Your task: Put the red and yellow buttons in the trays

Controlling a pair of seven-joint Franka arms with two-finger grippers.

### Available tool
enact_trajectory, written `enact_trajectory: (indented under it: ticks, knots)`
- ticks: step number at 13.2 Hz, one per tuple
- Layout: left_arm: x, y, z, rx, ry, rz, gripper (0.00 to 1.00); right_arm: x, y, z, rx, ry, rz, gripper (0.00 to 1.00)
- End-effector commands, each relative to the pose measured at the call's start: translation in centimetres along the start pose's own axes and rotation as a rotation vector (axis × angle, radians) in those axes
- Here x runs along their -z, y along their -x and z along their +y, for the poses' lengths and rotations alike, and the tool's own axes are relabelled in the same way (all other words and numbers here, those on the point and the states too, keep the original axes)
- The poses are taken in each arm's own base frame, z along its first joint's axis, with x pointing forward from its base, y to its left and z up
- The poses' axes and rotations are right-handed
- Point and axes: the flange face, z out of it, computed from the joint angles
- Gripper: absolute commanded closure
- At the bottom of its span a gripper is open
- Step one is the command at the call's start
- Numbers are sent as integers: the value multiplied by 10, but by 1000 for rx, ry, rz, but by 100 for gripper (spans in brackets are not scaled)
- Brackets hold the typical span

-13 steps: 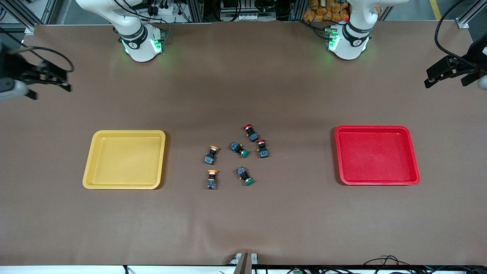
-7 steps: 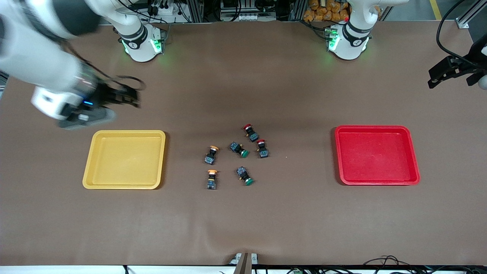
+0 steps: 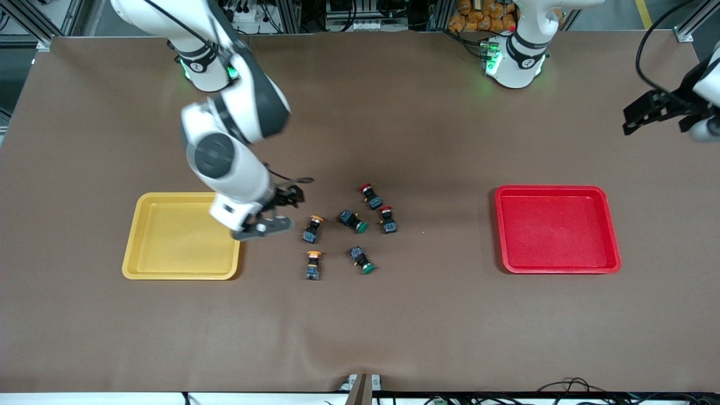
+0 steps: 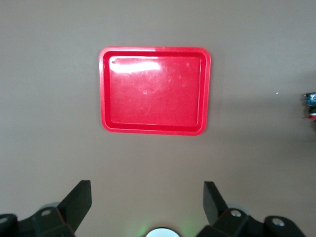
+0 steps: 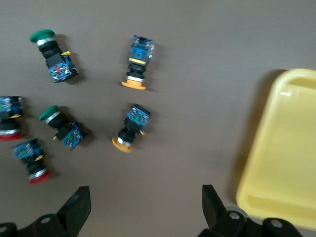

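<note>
Two yellow-capped buttons (image 3: pixel 312 228) (image 3: pixel 313 264) and two red-capped buttons (image 3: pixel 370 197) (image 3: pixel 387 219) lie loose at mid-table. The yellow tray (image 3: pixel 180 275) sits toward the right arm's end and the red tray (image 3: pixel 557 229) toward the left arm's end; both hold nothing. My right gripper (image 3: pixel 291 196) is open and empty over the table, between the yellow tray and the yellow buttons. The right wrist view shows those buttons (image 5: pixel 138 64) (image 5: pixel 131 129) ahead of the open gripper (image 5: pixel 145 207) and the yellow tray (image 5: pixel 286 153). My left gripper (image 3: pixel 647 115) is open and empty at the left arm's end; its wrist view shows the gripper (image 4: pixel 147 195) and the red tray (image 4: pixel 155 91).
Two green-capped buttons (image 3: pixel 353 220) (image 3: pixel 361 260) lie among the others, also in the right wrist view (image 5: pixel 53 54) (image 5: pixel 64 128). The red-capped ones show there too (image 5: pixel 10 118) (image 5: pixel 32 158). Cables lie at the table's near edge (image 3: pixel 360 388).
My right arm has swung in from the table's right-arm end to the space beside the yellow buttons. My left gripper has shifted only slightly. The buttons and trays have not moved.
</note>
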Motion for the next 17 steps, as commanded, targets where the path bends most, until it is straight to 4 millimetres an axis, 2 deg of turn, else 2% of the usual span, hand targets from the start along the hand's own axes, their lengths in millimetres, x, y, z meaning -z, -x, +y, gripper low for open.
enact_trajectory:
  ticks: [1,3,6,9,10,11,13,14,17]
  knots:
    - [-32,-23,9,-13,-22,-65,0,-49,-6,-12,-53,-11,18,0]
    - [-65,-42,30,-30,-25,-112,0,-87,-11,-20,-97,-34,21,0]
    - [-116,-70,59,36,23,-158,0,-127,-16,-29,-203,-54,54,0]
    - [-159,-86,125,77,7,-155,0,-156,-17,-32,-208,-49,60,0]
    - [-171,-89,143,85,1,-152,0,-160,-15,-35,-222,-46,58,6]
    - [-183,-93,150,101,2,-151,0,-161,-16,-33,-265,-44,55,37]
    - [-209,-99,181,123,5,-145,0,-162,-15,-34,-269,-44,50,84]
    - [-222,-100,199,173,34,-154,0,-161,-15,-34,-268,-44,51,100]
    - [-252,-95,260,296,59,-141,0,-159,-17,-32,-273,-47,54,100]
